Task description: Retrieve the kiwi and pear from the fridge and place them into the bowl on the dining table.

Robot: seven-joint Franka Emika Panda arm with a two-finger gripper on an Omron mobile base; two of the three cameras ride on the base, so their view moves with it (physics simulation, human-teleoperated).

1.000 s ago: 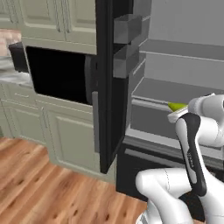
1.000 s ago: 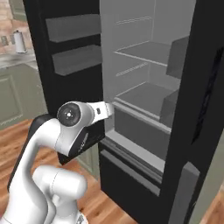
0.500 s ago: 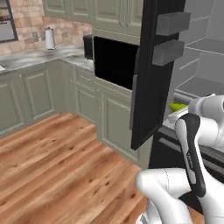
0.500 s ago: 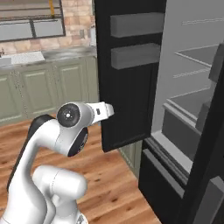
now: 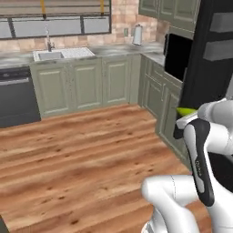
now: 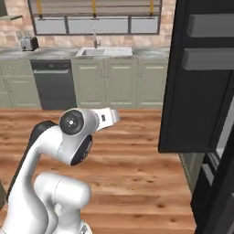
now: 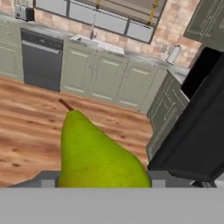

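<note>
Pear [image 7: 98,155] held in the gripper [image 7: 103,177], stem pointing away from the hand.
Yellow-green, glossy and tapered, with a thin brown stem, the pear sits between the two grey fingers, which are closed against its broad end; in the left base view a sliver of it shows green at the arm's tip. Behind it lie wooden floor, pale green cabinets, a sink [image 5: 49,54] and the fridge [image 6: 201,77] door at right. Compared with half a second earlier, both base views have swung away from the fridge interior toward the kitchen.
</note>
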